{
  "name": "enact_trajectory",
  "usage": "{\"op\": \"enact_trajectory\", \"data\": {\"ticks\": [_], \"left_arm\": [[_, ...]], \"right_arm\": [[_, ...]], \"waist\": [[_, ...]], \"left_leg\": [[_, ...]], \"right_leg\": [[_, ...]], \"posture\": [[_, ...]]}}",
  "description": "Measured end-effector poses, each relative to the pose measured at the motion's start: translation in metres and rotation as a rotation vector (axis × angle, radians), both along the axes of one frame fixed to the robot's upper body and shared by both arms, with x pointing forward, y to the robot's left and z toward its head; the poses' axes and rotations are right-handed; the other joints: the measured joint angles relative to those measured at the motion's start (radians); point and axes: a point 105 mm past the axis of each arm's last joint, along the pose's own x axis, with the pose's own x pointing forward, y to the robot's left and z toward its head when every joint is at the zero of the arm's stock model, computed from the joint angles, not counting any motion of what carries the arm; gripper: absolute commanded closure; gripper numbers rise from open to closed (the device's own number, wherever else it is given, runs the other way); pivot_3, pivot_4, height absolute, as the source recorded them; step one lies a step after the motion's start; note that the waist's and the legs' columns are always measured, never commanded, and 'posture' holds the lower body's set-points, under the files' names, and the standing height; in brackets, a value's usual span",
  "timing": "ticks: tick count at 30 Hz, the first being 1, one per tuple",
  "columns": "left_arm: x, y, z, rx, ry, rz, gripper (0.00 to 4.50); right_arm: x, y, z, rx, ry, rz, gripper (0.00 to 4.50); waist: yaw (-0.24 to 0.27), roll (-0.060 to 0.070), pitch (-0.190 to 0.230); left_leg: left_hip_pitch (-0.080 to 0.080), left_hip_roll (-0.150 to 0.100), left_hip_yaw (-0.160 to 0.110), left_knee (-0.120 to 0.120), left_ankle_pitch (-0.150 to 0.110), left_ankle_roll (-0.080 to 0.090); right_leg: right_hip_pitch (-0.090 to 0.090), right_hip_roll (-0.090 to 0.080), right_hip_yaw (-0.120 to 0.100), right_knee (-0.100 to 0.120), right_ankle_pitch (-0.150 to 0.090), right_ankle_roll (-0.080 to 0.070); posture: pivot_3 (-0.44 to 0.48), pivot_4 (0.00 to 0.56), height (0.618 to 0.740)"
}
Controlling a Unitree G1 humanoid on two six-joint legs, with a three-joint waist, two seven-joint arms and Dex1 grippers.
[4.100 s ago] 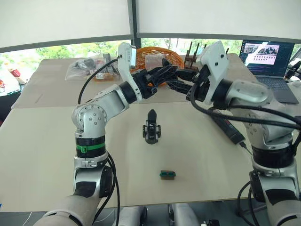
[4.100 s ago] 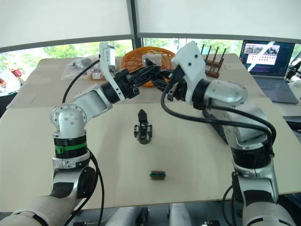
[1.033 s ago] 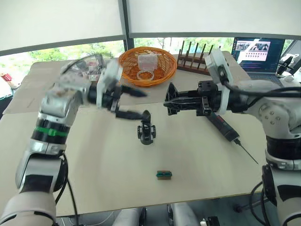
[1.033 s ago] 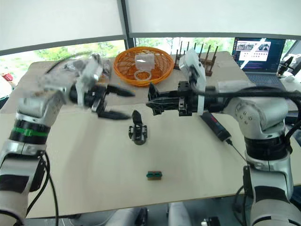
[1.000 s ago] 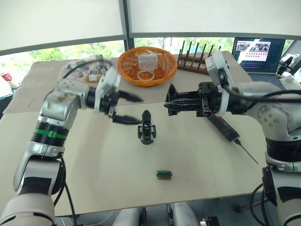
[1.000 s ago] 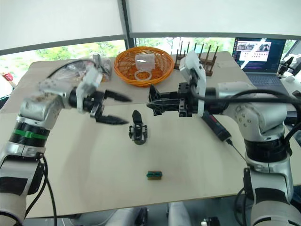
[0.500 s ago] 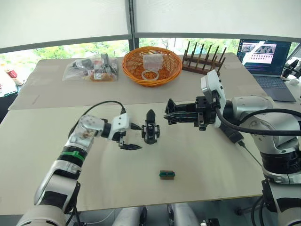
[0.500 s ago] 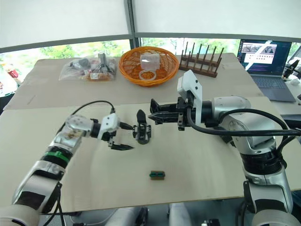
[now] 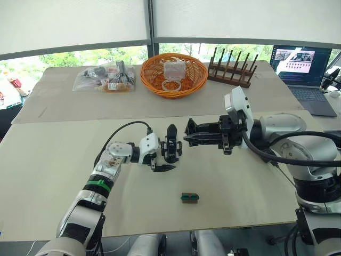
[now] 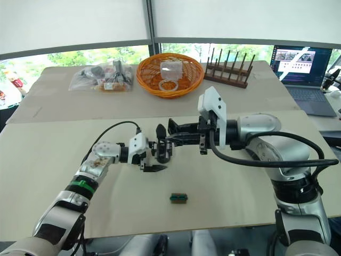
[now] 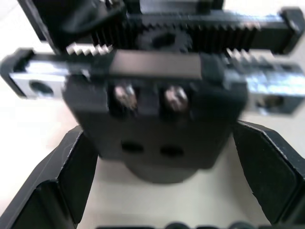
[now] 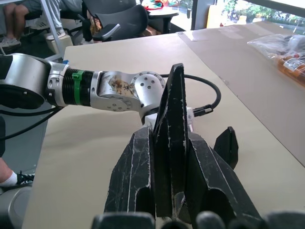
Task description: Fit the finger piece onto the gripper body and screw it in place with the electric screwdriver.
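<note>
We see the gripper body point(image 9: 171, 144) standing upright on the bench point(image 9: 240, 186), mid-bench. Our left gripper point(image 9: 160, 156) has its jaws spread wide around it. Our right gripper point(image 12: 172, 157) clamps the finger piece point(image 12: 170, 129), held just beside it.

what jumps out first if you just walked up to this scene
The two robot arms meeting mid-table: the left gripper has its fingers spread around the small black gripper body, which stands upright on the table. The right gripper reaches in from the other side, shut on the flat black finger piece. At the far edge, the bright orange basket catches the eye.
</note>
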Motion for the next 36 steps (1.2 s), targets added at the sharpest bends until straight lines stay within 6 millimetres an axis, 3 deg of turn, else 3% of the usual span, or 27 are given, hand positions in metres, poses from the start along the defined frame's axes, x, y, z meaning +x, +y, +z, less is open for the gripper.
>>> {"op": "enact_trajectory", "data": {"ticks": [2, 4, 5, 14, 31, 36], "left_arm": [[0.000, -0.001, 0.001, -0.019, 0.006, -0.003, 0.79], [-0.001, -0.004, 0.002, -0.041, 0.021, -0.010, 1.83], [-0.002, -0.006, 0.001, -0.053, 0.032, -0.013, 2.13], [-0.005, -0.030, -0.003, -0.100, 0.039, -0.031, 2.11], [-0.003, -0.034, -0.003, -0.086, -0.010, -0.020, 2.11], [-0.003, -0.033, -0.004, -0.086, -0.011, -0.017, 2.11]], "right_arm": [[-0.002, 0.000, -0.007, -0.006, 0.005, 0.007, 4.09], [-0.004, 0.001, -0.013, -0.005, -0.009, 0.028, 4.09], [-0.006, 0.003, -0.015, 0.007, -0.021, 0.042, 4.09], [0.005, 0.017, -0.040, 0.078, -0.037, 0.097, 4.09], [0.029, 0.019, -0.072, 0.091, 0.043, 0.054, 4.09], [0.030, 0.021, -0.073, 0.098, 0.030, 0.065, 4.09]], "waist": [[0.000, 0.000, 0.000], [0.000, 0.000, 0.000], [0.000, 0.000, 0.000], [0.001, 0.000, 0.000], [0.000, 0.000, 0.000], [0.000, 0.000, 0.000]], "left_leg": [[0.000, 0.000, 0.000, 0.000, 0.000, 0.000], [0.000, 0.000, 0.000, 0.000, 0.000, 0.000], [0.000, 0.000, 0.000, 0.000, 0.000, 0.000], [0.001, -0.001, 0.000, 0.001, 0.000, 0.000], [0.001, -0.001, 0.000, 0.001, 0.000, 0.000], [0.002, -0.001, 0.000, 0.001, 0.000, 0.000]], "right_leg": [[0.000, 0.000, 0.000, 0.000, 0.000, 0.000], [0.000, 0.000, 0.000, 0.000, 0.000, 0.000], [0.000, 0.001, 0.000, 0.000, 0.000, 0.000], [0.001, 0.001, 0.000, 0.000, 0.000, 0.001], [0.001, 0.001, -0.001, 0.000, 0.000, 0.001], [0.002, 0.001, 0.000, 0.001, 0.000, 0.001]], "posture": [[0.000, 0.150, 0.740], [0.000, 0.150, 0.740], [0.000, 0.150, 0.740], [0.000, 0.150, 0.740], [0.000, 0.150, 0.740], [0.000, 0.150, 0.740]]}}
